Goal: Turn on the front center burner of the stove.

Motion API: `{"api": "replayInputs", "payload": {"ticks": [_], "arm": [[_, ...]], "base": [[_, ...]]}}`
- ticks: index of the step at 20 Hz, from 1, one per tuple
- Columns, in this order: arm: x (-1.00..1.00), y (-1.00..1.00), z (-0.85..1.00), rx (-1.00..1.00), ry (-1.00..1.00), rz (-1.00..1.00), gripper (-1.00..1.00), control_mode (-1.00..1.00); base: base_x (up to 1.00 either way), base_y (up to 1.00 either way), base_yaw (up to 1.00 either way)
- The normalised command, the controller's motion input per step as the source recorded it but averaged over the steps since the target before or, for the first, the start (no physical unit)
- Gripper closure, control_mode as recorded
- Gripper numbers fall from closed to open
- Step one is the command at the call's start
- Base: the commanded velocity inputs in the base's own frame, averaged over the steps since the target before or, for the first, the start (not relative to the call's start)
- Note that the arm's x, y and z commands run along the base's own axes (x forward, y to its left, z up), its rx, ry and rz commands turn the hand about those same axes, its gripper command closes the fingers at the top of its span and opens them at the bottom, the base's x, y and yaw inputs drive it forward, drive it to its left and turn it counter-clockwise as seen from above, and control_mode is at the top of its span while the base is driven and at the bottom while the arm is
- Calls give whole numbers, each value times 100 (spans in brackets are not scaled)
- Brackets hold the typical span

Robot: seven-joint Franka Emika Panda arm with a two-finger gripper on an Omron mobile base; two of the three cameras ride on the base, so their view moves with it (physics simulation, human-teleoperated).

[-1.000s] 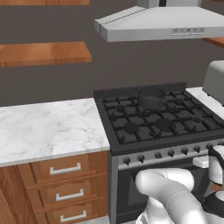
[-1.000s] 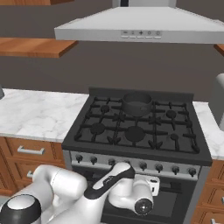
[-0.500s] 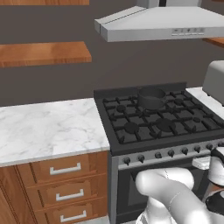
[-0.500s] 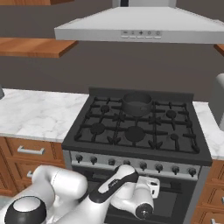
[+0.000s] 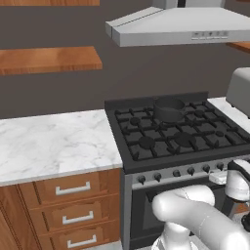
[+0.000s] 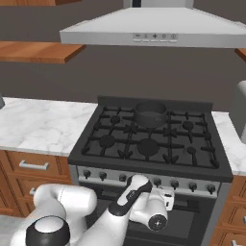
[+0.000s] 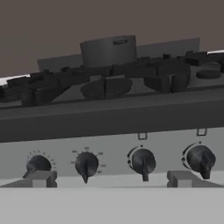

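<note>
Your burner (image 6: 147, 146) sits front center on the stove (image 6: 149, 139): widest dark cap, under the grates, no flame on it. In the left base view the same burner (image 5: 184, 139) is right of a smaller cap. In the hand view it (image 7: 106, 87) is just above the stove's front edge, in line with the gap between the second and third knobs.

Pot (image 6: 150, 113) stands upright on the back center grate, directly behind the burner, apart from it; also seen at (image 5: 169, 109) and (image 7: 109, 50).

Knobs run in a row along the silver strip (image 6: 149, 181) below the grates. The hand view shows four of them; the two middle ones (image 7: 86, 164) (image 7: 143, 162) lie between the fingertips (image 7: 40, 178).

Gripper (image 7: 113, 179) hovers level with the knob strip, near it, touching nothing. Fingers are spread wide, nothing between them. In the right base view the hand (image 6: 161, 202) is in front of the strip, just below the middle knobs.

Hood (image 6: 153, 30) hangs above the stove. Marble counter (image 5: 53, 141) is left of it, wood drawers (image 5: 73, 205) below.
</note>
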Motion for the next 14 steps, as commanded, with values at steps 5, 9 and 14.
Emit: {"api": "replayInputs", "payload": {"ticks": [5, 9, 14], "arm": [[27, 0, -34, 0, 0, 0, -100, -100], [28, 0, -27, 0, 0, 0, -100, -100], [26, 0, -16, 0, 0, 0, -100, -100]], "base": [[0, 0, 0], [0, 0, 0], [0, 0, 0]]}}
